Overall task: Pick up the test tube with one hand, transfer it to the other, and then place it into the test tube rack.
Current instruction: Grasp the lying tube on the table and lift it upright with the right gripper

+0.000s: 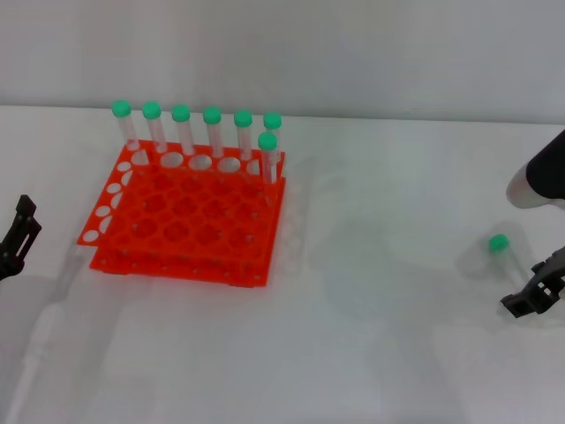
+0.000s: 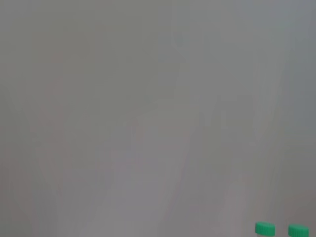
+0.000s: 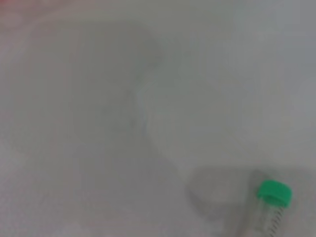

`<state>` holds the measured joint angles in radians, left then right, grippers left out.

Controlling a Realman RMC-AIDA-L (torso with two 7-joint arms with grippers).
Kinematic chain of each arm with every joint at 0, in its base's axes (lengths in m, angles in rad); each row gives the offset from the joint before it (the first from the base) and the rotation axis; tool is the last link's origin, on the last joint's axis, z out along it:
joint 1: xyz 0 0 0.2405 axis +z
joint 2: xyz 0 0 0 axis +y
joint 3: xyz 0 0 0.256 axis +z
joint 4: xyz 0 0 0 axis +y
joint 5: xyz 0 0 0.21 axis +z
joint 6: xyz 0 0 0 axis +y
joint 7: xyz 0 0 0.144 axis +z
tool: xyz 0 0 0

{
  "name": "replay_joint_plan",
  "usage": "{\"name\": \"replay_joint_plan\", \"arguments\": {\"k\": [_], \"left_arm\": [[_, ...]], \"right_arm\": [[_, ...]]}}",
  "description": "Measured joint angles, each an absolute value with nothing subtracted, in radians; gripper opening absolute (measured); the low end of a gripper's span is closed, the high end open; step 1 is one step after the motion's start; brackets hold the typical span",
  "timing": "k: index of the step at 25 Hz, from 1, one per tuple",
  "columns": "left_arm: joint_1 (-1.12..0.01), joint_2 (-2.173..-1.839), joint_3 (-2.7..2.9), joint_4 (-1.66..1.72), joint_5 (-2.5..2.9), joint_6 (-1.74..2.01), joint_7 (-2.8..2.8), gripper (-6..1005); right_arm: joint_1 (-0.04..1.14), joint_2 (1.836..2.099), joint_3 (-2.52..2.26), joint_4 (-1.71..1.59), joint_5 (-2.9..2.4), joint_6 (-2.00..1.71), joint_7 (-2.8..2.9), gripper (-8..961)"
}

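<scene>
The test tube (image 1: 500, 244), clear with a green cap, is at the far right of the white table, well away from the rack. Its cap also shows in the right wrist view (image 3: 274, 193), with a soft shadow beside it. My right gripper (image 1: 533, 297) is just beyond the tube's lower end, at the frame's right edge. I cannot tell whether it holds the tube. The orange-red test tube rack (image 1: 185, 221) stands at the left centre. My left gripper (image 1: 18, 237) is at the left edge, beside the rack and apart from it.
Several green-capped tubes (image 1: 212, 132) stand upright in the rack's back row and right side. Two of their caps (image 2: 265, 228) show in the left wrist view. Bare white table (image 1: 380, 291) lies between the rack and the loose tube.
</scene>
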<state>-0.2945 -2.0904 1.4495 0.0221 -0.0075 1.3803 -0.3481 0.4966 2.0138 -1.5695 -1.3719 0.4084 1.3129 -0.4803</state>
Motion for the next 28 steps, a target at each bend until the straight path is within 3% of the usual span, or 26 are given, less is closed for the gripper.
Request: {"name": "replay_joint_plan", "arguments": {"k": [17,23,28], "left_arm": [[-0.298,-2.090,1.449,0.031,-0.010,1.381,-0.348,838],[-0.299,-2.089,1.445,0.033,-0.016,1.381,-0.348,838],[-0.306,-2.085,1.443,0.033,-0.017,1.381,-0.348,838]], "right_arm": [[0.556,2.014,-1.565,-1.264,0.358,1.295,-0.477,392],[0.562,2.014,-1.567,-1.263,0.351,1.299,-0.478,387],[0.571,2.014,-1.565,-1.268,0.350,1.300,-0.475,233]]}}
